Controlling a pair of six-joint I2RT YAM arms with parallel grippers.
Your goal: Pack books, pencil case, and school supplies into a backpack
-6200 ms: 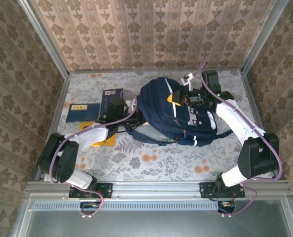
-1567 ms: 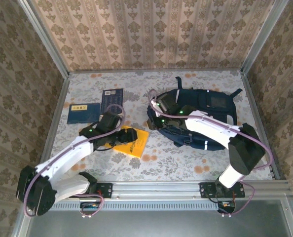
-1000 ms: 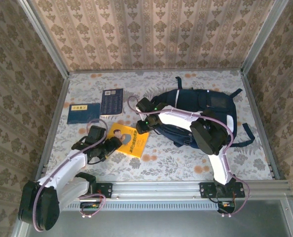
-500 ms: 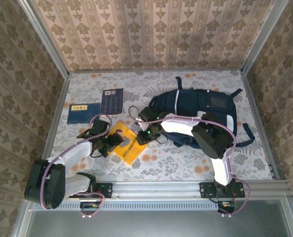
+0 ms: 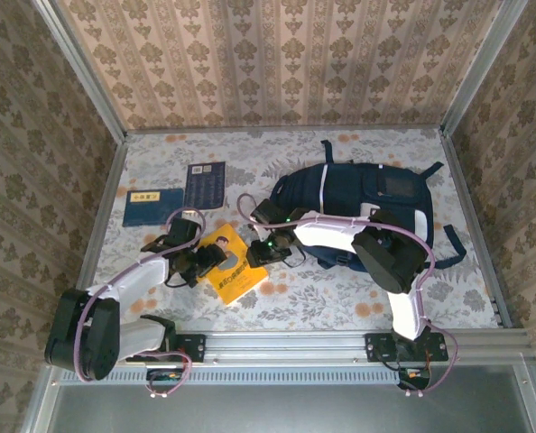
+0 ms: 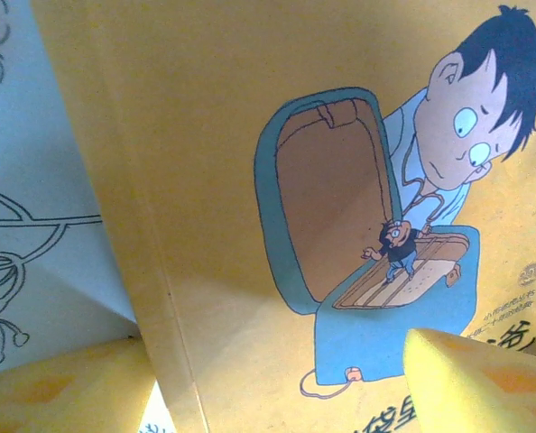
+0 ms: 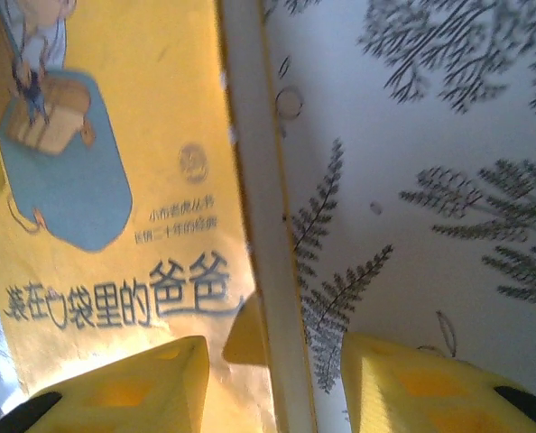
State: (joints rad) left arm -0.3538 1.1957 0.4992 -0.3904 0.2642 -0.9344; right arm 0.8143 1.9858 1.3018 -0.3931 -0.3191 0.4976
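Orange-yellow book (image 5: 236, 272) shifted slightly; left hand (image 5: 212, 259) open; right hand (image 5: 255, 255) astride edge, grip unclear.

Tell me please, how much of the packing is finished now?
Done: nothing visibly; all three books lie outside the backpack. In hand: the left gripper and right gripper flank the orange-yellow book, jaws apart, the right one straddling its edge. Left: packing this book, the navy book and the blue book; what the backpack already holds is hidden.

We log an orange-yellow book (image 5: 235, 262) with cartoon figure. We log a navy backpack (image 5: 367, 194), white stripes.
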